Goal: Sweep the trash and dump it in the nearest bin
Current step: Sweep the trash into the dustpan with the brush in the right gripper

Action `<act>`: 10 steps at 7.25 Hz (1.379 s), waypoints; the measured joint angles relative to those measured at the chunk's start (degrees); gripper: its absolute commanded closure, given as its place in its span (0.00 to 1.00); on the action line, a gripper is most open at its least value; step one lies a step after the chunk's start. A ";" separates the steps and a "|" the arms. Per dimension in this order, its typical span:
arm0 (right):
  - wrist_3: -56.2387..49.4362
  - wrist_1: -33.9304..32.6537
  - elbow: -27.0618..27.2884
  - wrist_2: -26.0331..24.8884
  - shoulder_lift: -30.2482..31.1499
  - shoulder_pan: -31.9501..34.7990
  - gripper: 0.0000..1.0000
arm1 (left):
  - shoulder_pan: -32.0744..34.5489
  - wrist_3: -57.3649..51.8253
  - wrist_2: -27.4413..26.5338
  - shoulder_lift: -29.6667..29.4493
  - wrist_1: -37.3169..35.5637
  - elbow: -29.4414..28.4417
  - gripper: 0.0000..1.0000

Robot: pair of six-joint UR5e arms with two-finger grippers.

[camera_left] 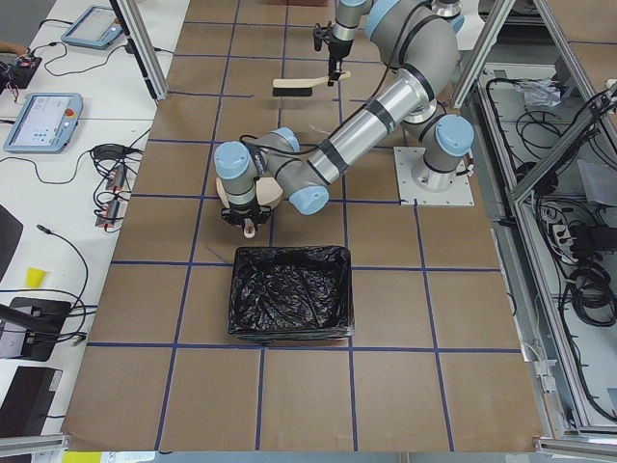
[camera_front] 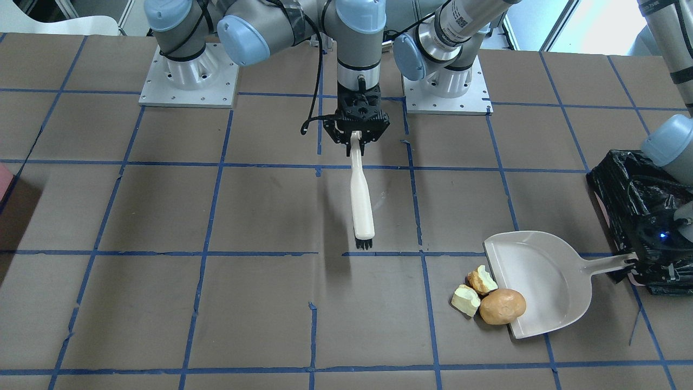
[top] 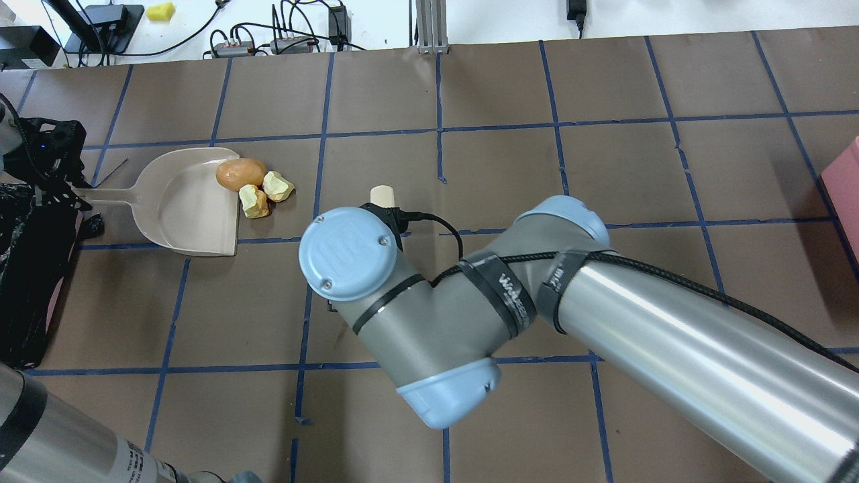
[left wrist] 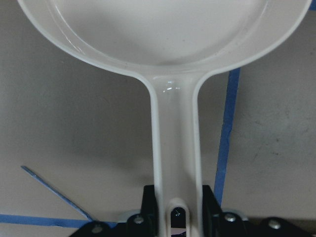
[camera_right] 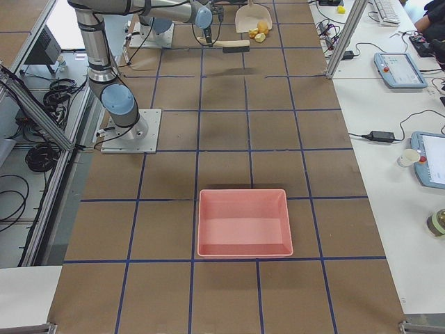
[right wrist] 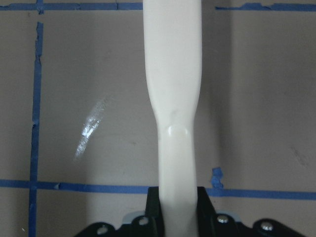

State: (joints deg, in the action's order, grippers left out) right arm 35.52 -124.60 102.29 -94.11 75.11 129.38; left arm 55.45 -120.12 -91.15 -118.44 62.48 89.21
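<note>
Tan potato-like lump, pale yellow chunk, orange-crusted chunk huddled touching near desk's robot-left end; black-bagged bin upright, open, at that end.

Bright even overhead light, soft shadow beside the brush, glare streak on table (wrist views slightly soft)
</note>
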 measured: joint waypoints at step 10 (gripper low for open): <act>0.21 10.91 -39.72 0.26 -31.27 2.84 0.89 | -0.09 -0.20 0.01 0.66 -0.89 1.74 1.00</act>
State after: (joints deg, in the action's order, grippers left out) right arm 35.72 -113.69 62.57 -93.85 43.83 132.21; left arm 55.37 -120.32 -91.14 -117.77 61.59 90.94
